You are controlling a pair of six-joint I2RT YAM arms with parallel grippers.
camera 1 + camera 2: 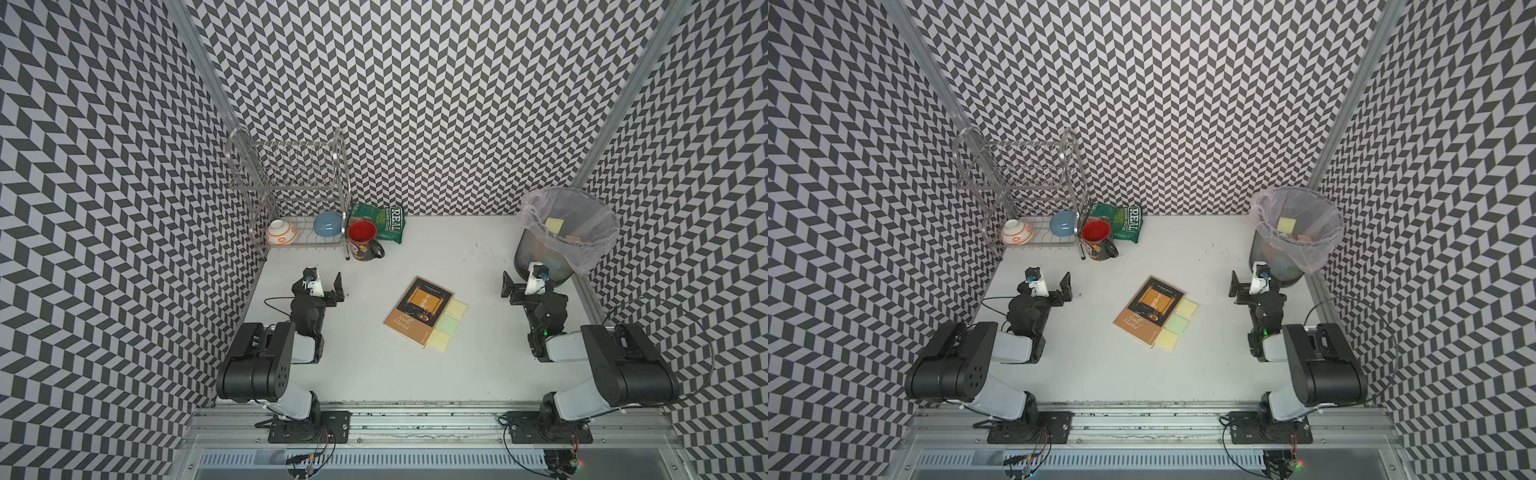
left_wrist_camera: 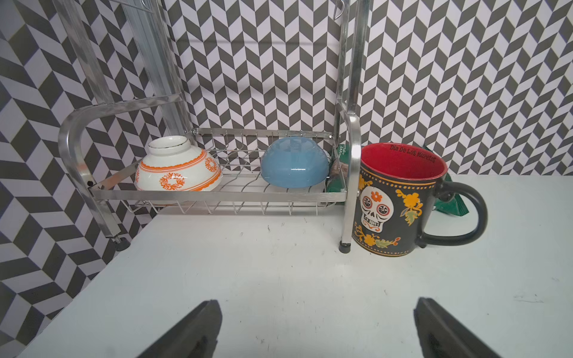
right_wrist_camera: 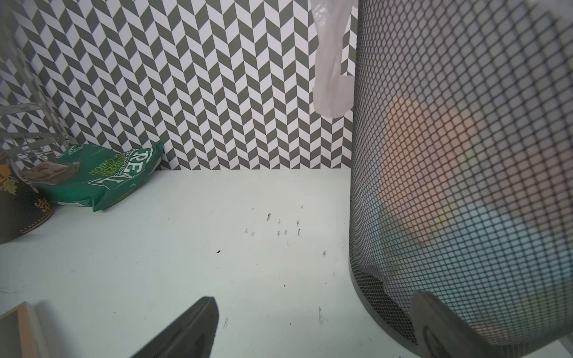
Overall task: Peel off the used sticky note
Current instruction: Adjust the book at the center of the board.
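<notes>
A brown and black book lies mid-table in both top views. Three sticky notes stick out along its right edge: a yellow one, a green one and a second yellow one. No writing shows on them at this size. My left gripper stands open and empty, well left of the book. My right gripper is open and empty, right of the book beside the bin.
A mesh bin with a plastic liner stands at the back right, notes inside. At the back left a metal dish rack holds two bowls. A skull mug and a green chip bag stand next to it.
</notes>
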